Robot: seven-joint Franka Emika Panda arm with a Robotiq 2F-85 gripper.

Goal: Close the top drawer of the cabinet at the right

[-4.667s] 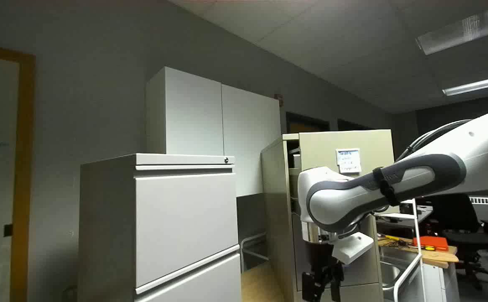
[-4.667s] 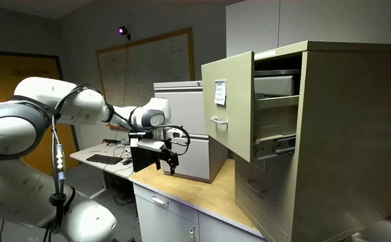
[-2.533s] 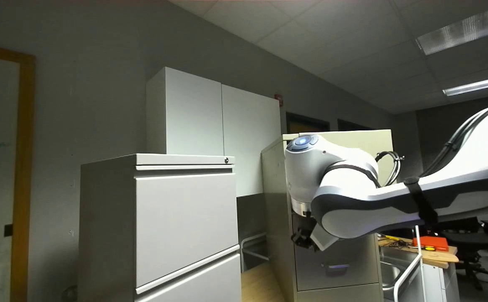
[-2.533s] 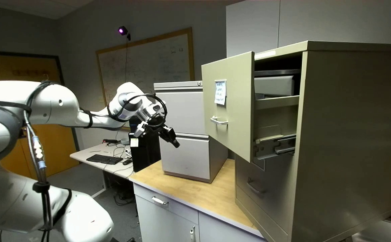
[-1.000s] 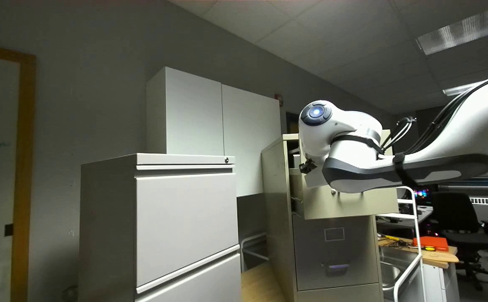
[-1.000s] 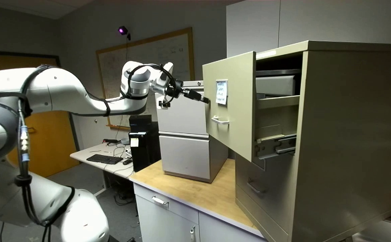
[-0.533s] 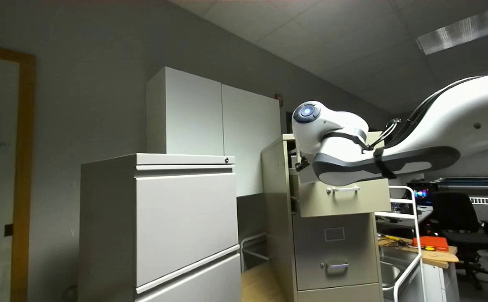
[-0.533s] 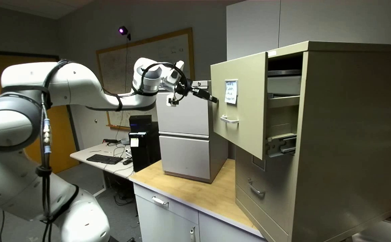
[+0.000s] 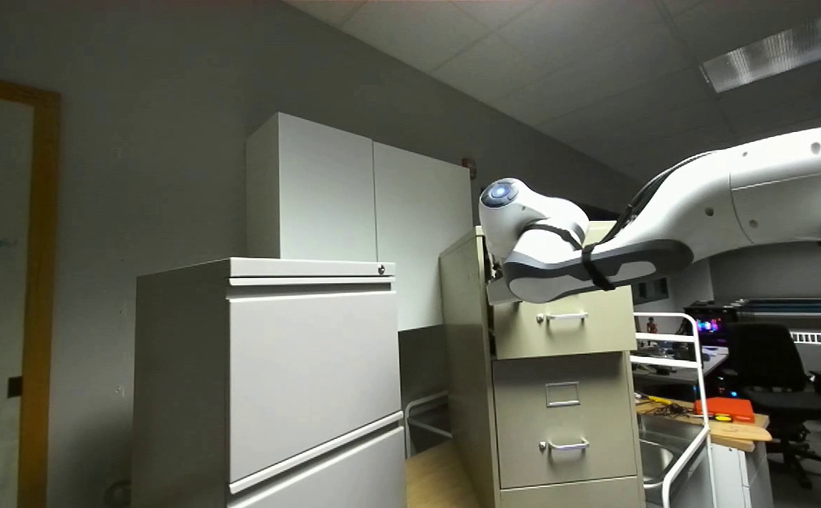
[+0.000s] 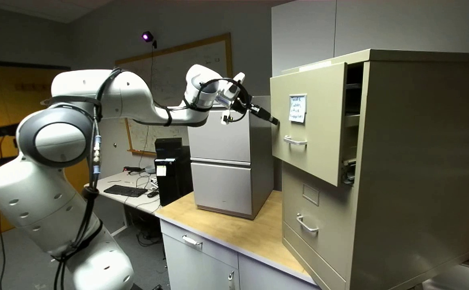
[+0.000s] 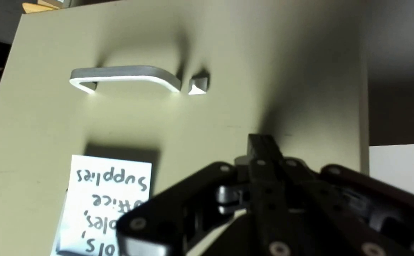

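Jaws are seen pinched together, nothing held, apparently set agst the top drawer (image 10: 321, 129) nr its side edge, push prob needed ahead into the cabinet (image 10: 420, 161).

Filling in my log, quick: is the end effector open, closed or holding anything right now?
End effector: closed, holding nothing, up against the top drawer.

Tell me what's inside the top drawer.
Behind the front of the top drawer, an exterior view shows a side wall and a metal slide. The front hides most of the inside; contents can't be made out.
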